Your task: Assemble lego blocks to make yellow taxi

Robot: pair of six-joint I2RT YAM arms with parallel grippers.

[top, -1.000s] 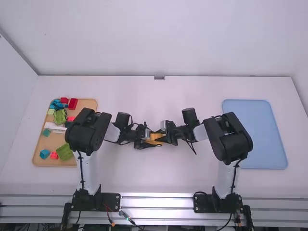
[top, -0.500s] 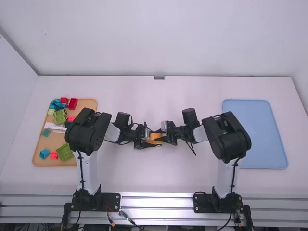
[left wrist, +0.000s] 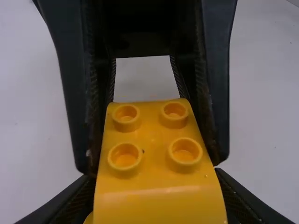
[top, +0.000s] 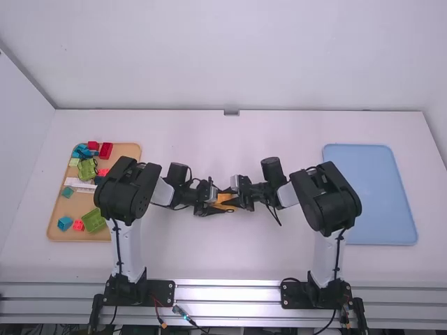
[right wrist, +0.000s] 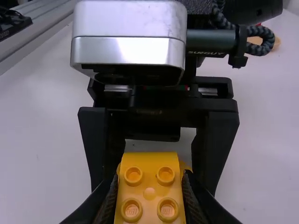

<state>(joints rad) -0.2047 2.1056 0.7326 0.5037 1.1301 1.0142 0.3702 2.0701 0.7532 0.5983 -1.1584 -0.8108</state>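
Note:
Near the middle of the table, my left gripper (top: 218, 203) and right gripper (top: 236, 199) face each other around yellow blocks (top: 227, 198). In the left wrist view a curved yellow block (left wrist: 149, 140) with studs sits between the fingers of the left gripper (left wrist: 152, 198), shut on the yellow pieces; the right gripper's fingers straddle its farther part. The right wrist view has the studded yellow block (right wrist: 149, 192) held in the right gripper (right wrist: 149, 200). More yellow shows behind it, between the left gripper's fingers. How the pieces join is hidden.
At the left stands a wooden tray (top: 61, 235) with red, green, blue and pink blocks and a white piece (top: 80, 185); the left arm covers part of it. A blue tray (top: 370, 195) lies at the right, behind the right arm's elbow.
The right arm has shifted slightly to the left, its elbow and wrist both moving a little. The left arm and the yellow pieces stay in nearly the same place.

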